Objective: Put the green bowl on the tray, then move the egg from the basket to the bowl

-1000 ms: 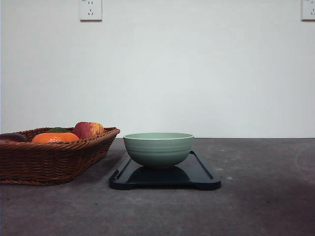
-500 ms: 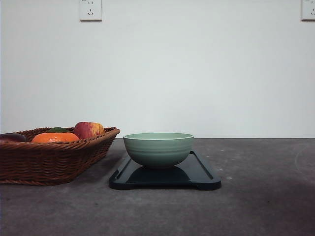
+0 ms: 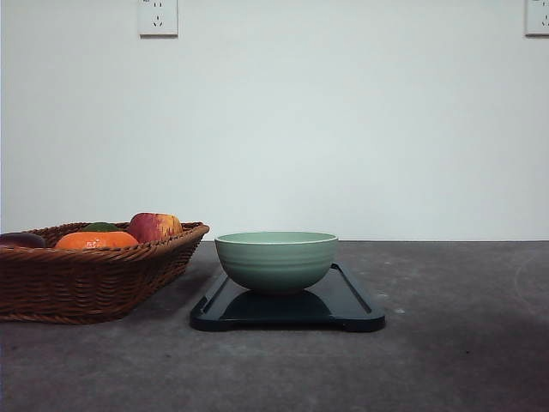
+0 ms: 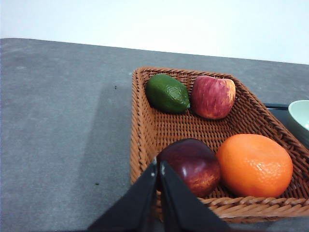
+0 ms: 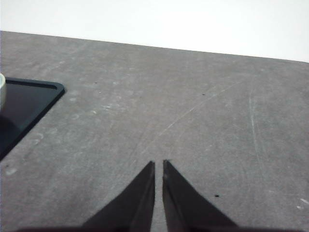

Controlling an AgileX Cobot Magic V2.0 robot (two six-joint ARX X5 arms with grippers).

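Observation:
The green bowl (image 3: 275, 260) stands upright on the dark tray (image 3: 352, 309) at the middle of the table. To its left sits the woven basket (image 3: 86, 283). In the left wrist view the egg (image 4: 190, 166), a smooth dark reddish-brown oval, lies inside the basket (image 4: 137, 125) close to one corner. My left gripper (image 4: 158, 164) is shut with nothing in it, its tips just at the basket's rim beside the egg. My right gripper (image 5: 159, 163) is shut and empty over bare table, to the right of the tray (image 5: 24, 106).
The basket also holds a streaked red apple (image 4: 212, 96), a green lime (image 4: 167, 93) and an orange fruit (image 4: 254, 165) next to the egg. A white wall stands behind the table. Grey tabletop spreads to the right of the tray.

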